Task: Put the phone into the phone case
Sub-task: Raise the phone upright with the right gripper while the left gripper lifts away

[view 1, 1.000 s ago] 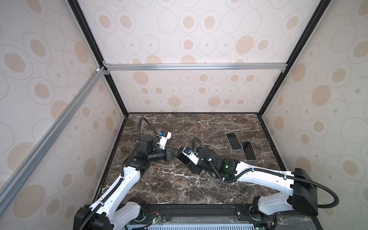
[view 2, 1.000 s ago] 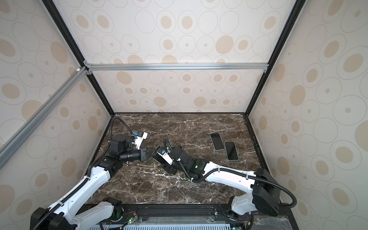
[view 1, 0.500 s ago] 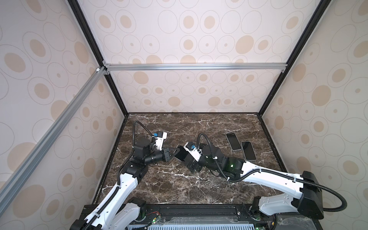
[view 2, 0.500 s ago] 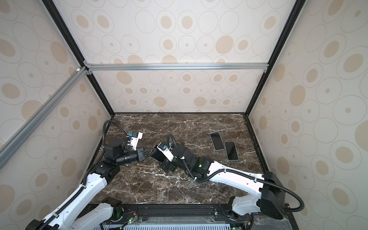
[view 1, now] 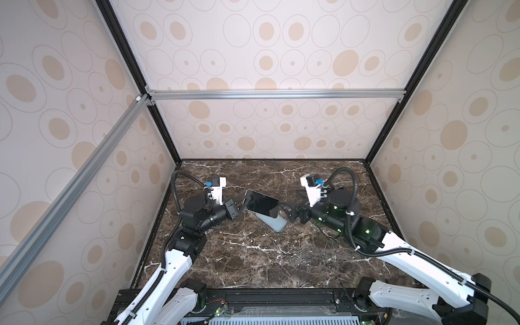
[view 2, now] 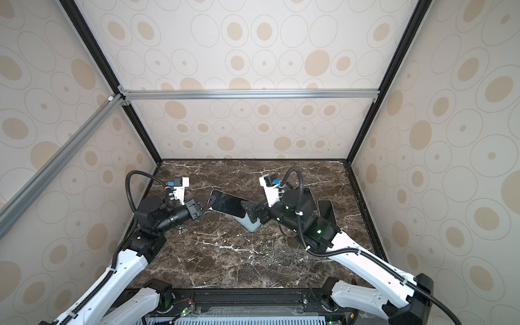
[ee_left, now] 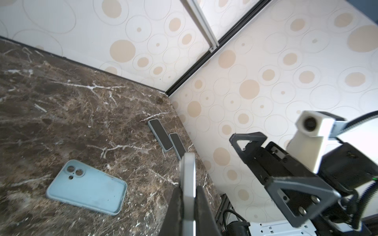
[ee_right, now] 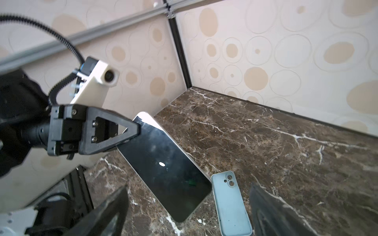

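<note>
We are pinching the phone [view 1: 263, 204] by one short end with our left gripper [view 1: 243, 201], the jaws pressed flat on its two faces. In the left wrist view the phone [ee_left: 187, 177] is showing edge-on, standing out straight ahead from between the fingers [ee_left: 201, 208]. It is hanging clear of the marble table [view 1: 253, 253], dark screen facing up and tilting slightly, with its free end pointing away from the left gripper and toward the right one.

Our right gripper [view 1: 285, 211] is facing the left gripper with its jaws spread wide. It is sitting just beyond the phone's free end and is not touching it. In the right wrist view the fingers [ee_right: 110, 210] are framing that free end [ee_right: 163, 163] from either side, with a gap on both sides.

The light blue phone case [view 1: 274, 222] is lying flat on the table with its open side up. It is resting below the phone's free end and just under the right gripper's tips, well ahead of the left gripper. In both top views the phone is covering part of the case [view 2: 249, 223]. The left wrist view is showing the whole case [ee_left: 86, 188], empty, with its camera cutout toward the left end.

Two spare phones [ee_left: 160, 134] are lying side by side far past the left gripper, behind the right arm.
</note>
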